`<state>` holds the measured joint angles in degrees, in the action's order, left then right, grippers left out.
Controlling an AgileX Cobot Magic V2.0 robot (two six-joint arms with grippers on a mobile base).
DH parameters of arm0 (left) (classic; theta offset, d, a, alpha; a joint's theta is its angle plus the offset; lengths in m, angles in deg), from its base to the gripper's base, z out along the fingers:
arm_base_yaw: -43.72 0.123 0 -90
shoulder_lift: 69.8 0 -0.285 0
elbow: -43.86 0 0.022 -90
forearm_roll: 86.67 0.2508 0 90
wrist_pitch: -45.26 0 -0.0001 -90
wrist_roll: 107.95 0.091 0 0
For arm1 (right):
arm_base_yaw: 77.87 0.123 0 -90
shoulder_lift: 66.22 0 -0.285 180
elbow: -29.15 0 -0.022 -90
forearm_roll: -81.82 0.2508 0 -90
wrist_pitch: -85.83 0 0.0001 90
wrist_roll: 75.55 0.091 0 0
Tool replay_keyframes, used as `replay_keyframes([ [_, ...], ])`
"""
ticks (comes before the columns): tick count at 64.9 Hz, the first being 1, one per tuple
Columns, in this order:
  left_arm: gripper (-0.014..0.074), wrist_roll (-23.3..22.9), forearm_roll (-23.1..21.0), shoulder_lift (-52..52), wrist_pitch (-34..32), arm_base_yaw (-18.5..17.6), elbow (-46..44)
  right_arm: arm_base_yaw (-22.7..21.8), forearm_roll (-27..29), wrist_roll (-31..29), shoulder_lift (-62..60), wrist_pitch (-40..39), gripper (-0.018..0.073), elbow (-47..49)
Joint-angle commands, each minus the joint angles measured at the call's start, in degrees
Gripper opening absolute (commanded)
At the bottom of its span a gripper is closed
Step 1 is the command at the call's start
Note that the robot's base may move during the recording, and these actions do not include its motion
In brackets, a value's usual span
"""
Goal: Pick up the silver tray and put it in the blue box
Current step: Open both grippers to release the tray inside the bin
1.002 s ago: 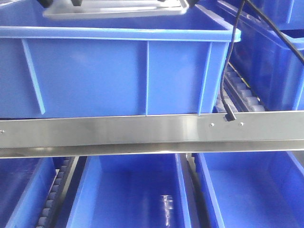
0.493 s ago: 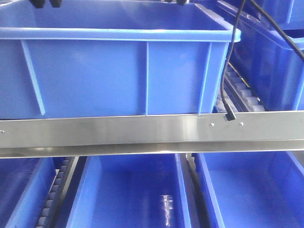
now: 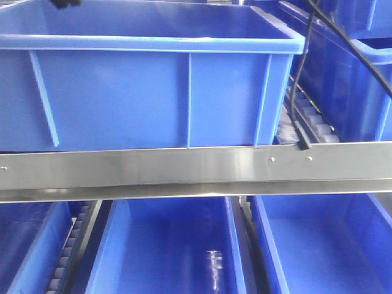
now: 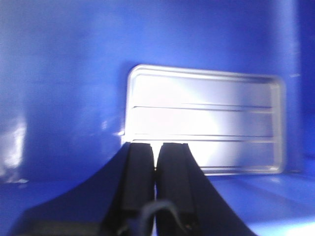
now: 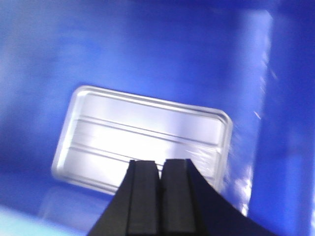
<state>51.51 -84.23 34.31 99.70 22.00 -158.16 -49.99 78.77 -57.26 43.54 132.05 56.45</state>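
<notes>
The blue box (image 3: 153, 98) fills the front view, standing on a shelf behind a steel rail. From there the silver tray is hidden. Both wrist views look down into the box. The silver tray (image 4: 206, 118) lies flat on the blue floor (image 4: 64, 98), just beyond my left gripper (image 4: 156, 147), which is shut with nothing between its fingers. In the right wrist view the tray (image 5: 142, 128) lies tilted in frame, and my right gripper (image 5: 160, 164) hangs over its near edge, shut and holding nothing. A dark tip of one gripper (image 3: 64, 3) shows at the top edge.
A brushed steel rail (image 3: 196, 168) crosses in front of the box. More blue crates sit below (image 3: 171, 251) and at the right (image 3: 355, 86). A black cable (image 3: 300, 92) hangs down to the rail beside a roller track (image 3: 312, 122).
Two seconds ago the tray hung above the box rim between the grippers. It has since dropped out of the front view, and the grippers are almost out of frame. The cable swung slightly.
</notes>
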Motion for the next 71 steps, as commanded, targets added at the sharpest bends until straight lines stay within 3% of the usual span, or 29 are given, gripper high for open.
replay_keyframes([
  [1, -0.0006, 0.0, -0.4, -6.4, -6.6, -1.2, 2.1, 1.4, -0.5, -4.7, -6.0, -7.6, 0.0052, -0.3],
  [10, -0.0006, 2.1, -0.4, -12.7, -14.5, -2.8, 11.6, 3.9, -0.5, -8.8, -10.6, -15.9, 0.0052, -6.8],
  [20, -0.0006, 2.6, -0.4, -20.4, -24.4, -2.9, 25.2, 4.8, -0.5, -9.3, -17.5, -28.6, 0.0052, -18.6],
  [32, -0.0006, 2.7, 0.2, -32.2, -41.1, -2.9, 45.3, 4.8, -0.6, -9.3, -28.1, -45.4, 0.0052, -37.4],
  [41, -0.0006, 2.7, 4.1, -42.4, -53.8, -2.9, 59.8, 4.8, -1.9, -9.3, -36.1, -60.7, 0.0052, -52.4],
  [50, -0.0006, 2.7, 4.7, -53.0, -56.3, -2.9, 69.7, 4.8, -3.1, -9.3, -44.5, -68.2, 0.0052, -64.3],
  [71, -0.0006, 2.7, 4.8, -78.5, -55.7, -2.9, 80.3, 4.8, -3.6, -9.3, -64.5, -67.7, 0.0052, -82.6],
])
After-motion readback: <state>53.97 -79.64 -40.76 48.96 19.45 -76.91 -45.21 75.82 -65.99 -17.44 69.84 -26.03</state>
